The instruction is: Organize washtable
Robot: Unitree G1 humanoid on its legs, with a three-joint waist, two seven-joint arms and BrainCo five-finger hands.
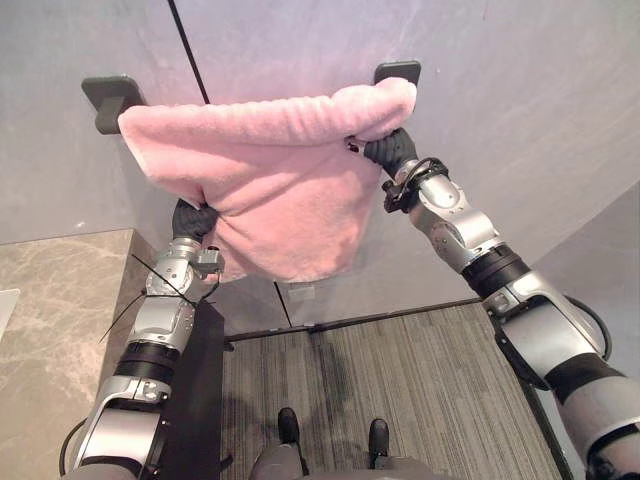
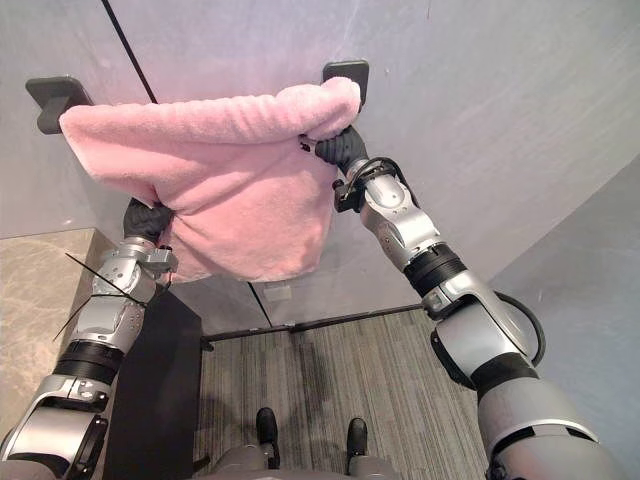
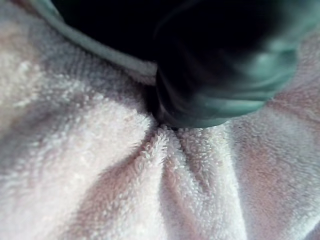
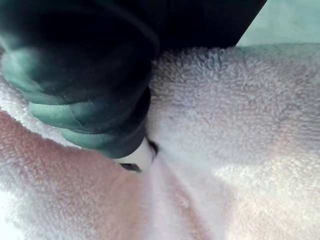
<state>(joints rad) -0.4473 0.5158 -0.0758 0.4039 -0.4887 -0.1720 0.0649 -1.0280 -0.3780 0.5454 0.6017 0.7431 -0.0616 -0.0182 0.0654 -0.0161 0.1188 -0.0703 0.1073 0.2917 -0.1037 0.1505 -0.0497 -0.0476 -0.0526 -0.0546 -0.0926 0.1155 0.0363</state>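
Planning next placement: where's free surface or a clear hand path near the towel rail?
Free: marble countertop beside the left arm; bare wall right of the right bracket and below the towel between the arms. Crowded: towel spans left bracket to right bracket, left hand and right hand buried in it.

**Both arms raised, hands held high**

The left silver-grey arm (image 1: 160, 320) rises steeply from the lower left. The left hand (image 1: 195, 218) is at its top, in its dark ribbed cover. The right silver-grey arm (image 1: 455, 225) stretches up diagonally from the lower right, almost straight. The right hand (image 1: 392, 152) sits higher than the left. Past the covers, the left hand is hidden, but a pale fingertip of the right hand shows.
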